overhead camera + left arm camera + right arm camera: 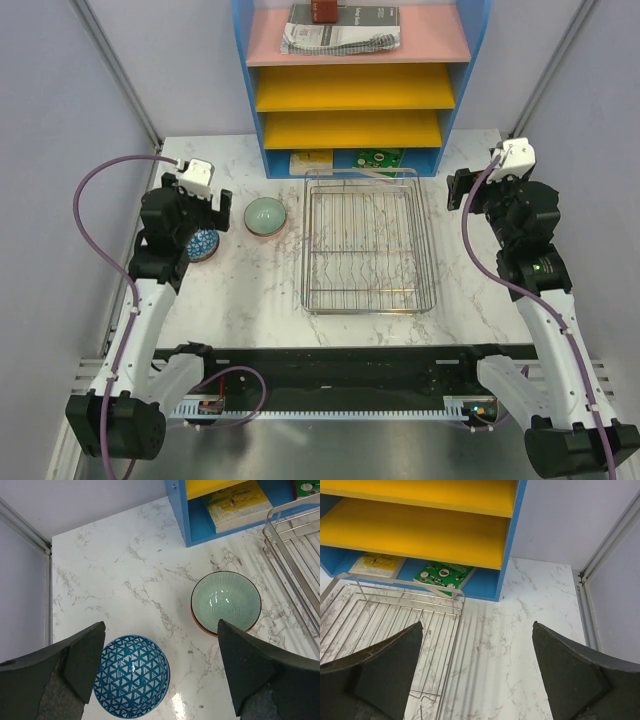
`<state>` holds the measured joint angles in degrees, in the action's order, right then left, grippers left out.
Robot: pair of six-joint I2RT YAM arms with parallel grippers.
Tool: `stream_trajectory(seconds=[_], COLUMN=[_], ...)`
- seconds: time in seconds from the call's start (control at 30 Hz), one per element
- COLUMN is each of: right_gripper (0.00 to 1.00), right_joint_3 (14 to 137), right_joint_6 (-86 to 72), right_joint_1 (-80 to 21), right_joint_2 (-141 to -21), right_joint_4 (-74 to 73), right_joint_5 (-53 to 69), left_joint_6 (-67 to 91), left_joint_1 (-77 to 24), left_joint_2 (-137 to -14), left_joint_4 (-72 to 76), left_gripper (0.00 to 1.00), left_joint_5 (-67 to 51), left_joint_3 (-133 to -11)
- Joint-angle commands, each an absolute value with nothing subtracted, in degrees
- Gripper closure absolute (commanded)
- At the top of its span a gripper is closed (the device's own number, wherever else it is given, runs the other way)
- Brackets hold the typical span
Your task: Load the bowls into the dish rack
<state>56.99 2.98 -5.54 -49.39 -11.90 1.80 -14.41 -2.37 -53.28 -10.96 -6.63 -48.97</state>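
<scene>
Marble table (260,300) bare along the near side of the dish rack (368,240). Left of the dish rack, left gripper (160,625) poised above the table, fingers spread wide, gripping and touching nothing. Below it, blue patterned bowl (131,675), upright, white inside under a blue triangle lattice (half hidden by the arm from above). Farther back and closer to the dish rack, pale green bowl (226,601), ribbed inside, dark-rimmed, its red-orange outside (198,624) showing only as a sliver. Between these and the grid, just the rack's low wire side. Rack silver, gridded bottom bare. Right of the dish rack, right gripper (476,625) likewise gaping, empty, over marble. Behind the dish rack, blue shelf unit (360,80) with yellow and pink trays, a yellow booklet (377,564) and green printed card (442,575) in its bottom bay.
</scene>
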Motion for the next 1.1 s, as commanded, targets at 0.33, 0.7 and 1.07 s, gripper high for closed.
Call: stream_trajectory(seconds=[0.33, 0.7, 1.07], right_gripper=[0.02, 0.02, 0.02], right_joint_3=[55.6, 54.7, 53.7], right_joint_6=[11.9, 13.7, 14.6], right_joint_1=[-5.6, -5.7, -5.8], right_joint_2=[-49.7, -51.2, -52.9], right_joint_4=[-12.7, -13.8, -13.7], right_joint_5=[10.1, 14.7, 15.2], left_joint_6=[-16.3, -18.8, -20.8], left_joint_1=[-2.2, -3.8, -4.3], left_joint_2=[-57.9, -78.9, -95.8], left_joint_4=[-12.7, -13.2, -13.0], left_gripper=[0.00, 0.08, 0.14], left_joint_5=[-11.6, -12.1, -9.8], left_joint_3=[-52.1, -60.5, -70.5])
